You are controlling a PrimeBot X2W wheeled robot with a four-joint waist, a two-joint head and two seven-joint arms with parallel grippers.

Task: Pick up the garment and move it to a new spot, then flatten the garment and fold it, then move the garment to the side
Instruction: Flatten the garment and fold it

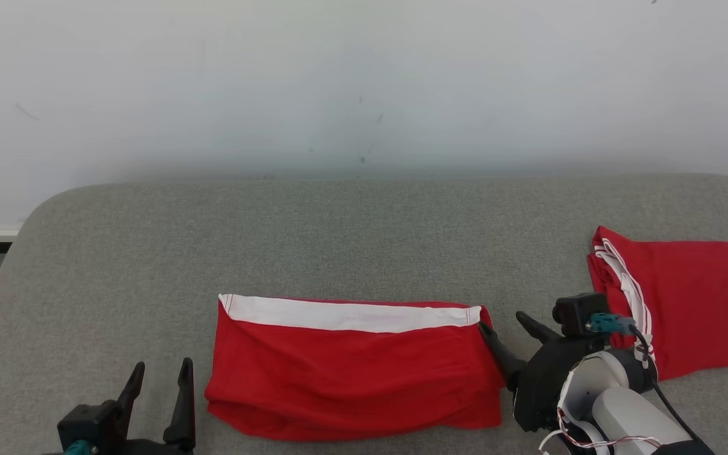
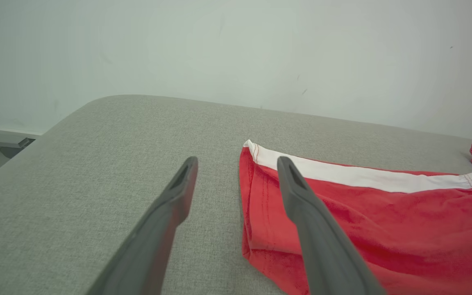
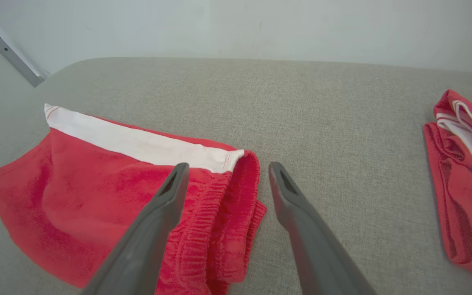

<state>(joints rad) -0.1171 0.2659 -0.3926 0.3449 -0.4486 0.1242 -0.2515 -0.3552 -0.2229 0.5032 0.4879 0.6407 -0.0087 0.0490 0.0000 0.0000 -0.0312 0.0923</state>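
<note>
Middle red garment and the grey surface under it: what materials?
Middle red garment: likely soft knit cotton-type cloth, matte, faint fuzzy nap, shirred elastic end; its white band looks smoother. Grey surface: likely woven upholstery fabric, matte, fine visible weave, rounded padded-looking corners.

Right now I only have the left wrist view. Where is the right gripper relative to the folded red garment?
Observer: The right gripper is at the folded red garment, at its right end, jaws open.
Operator: Gripping it?
Observer: No. In the right wrist view one finger is over the gathered waistband end and the other over bare table; nothing is pinched.
Operator: What's the red scrap at my far right?
Observer: A second red garment with white stripes, lying apart at the table's right, beyond the right arm.
</note>
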